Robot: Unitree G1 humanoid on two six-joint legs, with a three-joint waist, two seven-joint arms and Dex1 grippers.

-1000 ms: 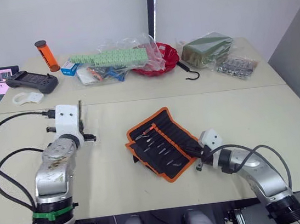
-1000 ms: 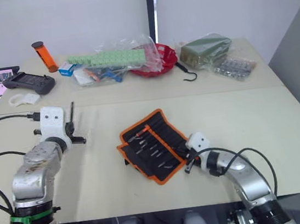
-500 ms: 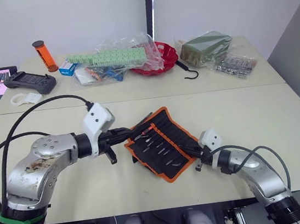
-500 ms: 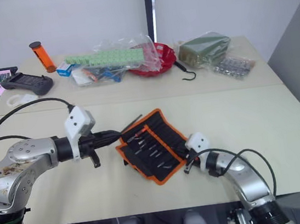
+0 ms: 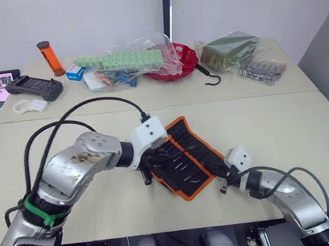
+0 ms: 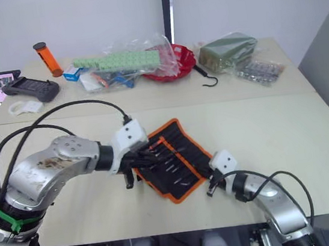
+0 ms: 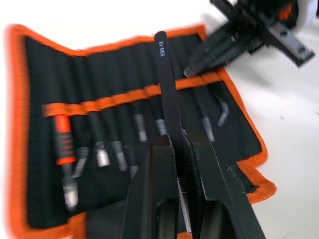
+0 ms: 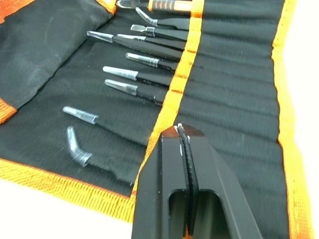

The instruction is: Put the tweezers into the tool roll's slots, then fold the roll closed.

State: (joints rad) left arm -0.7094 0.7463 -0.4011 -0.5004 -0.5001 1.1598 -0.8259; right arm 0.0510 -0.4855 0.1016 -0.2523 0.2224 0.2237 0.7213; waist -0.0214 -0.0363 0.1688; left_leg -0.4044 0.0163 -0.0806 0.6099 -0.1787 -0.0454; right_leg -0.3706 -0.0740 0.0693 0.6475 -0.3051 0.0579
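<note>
The left gripper (image 7: 178, 142) is squeezed tight on one black tweezer (image 7: 168, 84) and holds it over the open tool roll (image 5: 180, 158). The tweezer's far end reaches past the roll's orange band. The right gripper (image 8: 183, 137) is pressed together with nothing in it, resting on the roll's near right edge. The roll lies flat on the table (image 5: 285, 119). Nine tools with clear tips already sit in the slots (image 8: 219, 94), plus one with an orange handle (image 7: 62, 141). At the back are a red bowl (image 5: 176, 64), a black hook (image 5: 210, 79) and an orange tube (image 5: 50, 58).

Matt black cloth tool roll (image 7: 124, 89) holds smooth metal tweezers (image 8: 130, 73).
</note>
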